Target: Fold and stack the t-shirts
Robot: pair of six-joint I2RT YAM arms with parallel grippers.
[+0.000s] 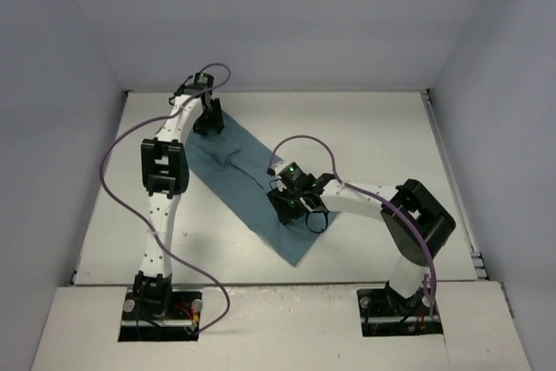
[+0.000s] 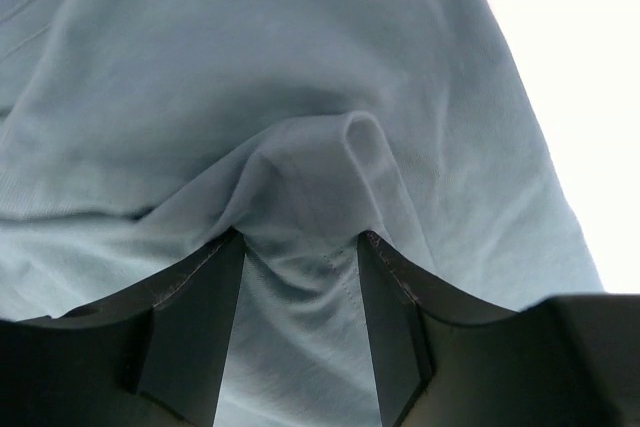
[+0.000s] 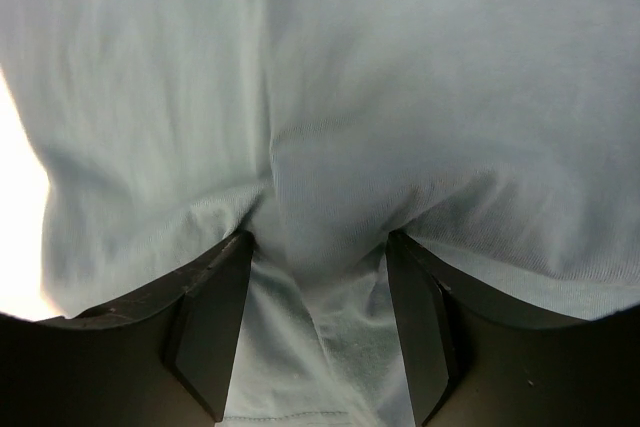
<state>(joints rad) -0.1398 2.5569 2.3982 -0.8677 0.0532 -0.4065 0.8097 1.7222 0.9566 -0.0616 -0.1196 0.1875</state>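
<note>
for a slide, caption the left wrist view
Left gripper pressed into the teal t-shirt, a pucker of cloth between its fingers

The t-shirt [image 1: 228,175] is plain teal with no print. The bench [image 1: 373,136] is white and the walls [image 1: 287,15] are pale grey. The left arm [image 1: 156,215] and right arm [image 1: 365,202] are white with black joints and purple cables [image 1: 105,171].

From above, soft even light falls on the pale tabletop [image 1: 373,136], leaving only faint shadows beside the arms [image 1: 165,171]. Both wrist views sit close and slightly soft. Bare tabletop burns out white at one edge, while the left tool [image 2: 300,235] and right tool [image 3: 320,235] read nearly black, perhaps underexposed.
</note>
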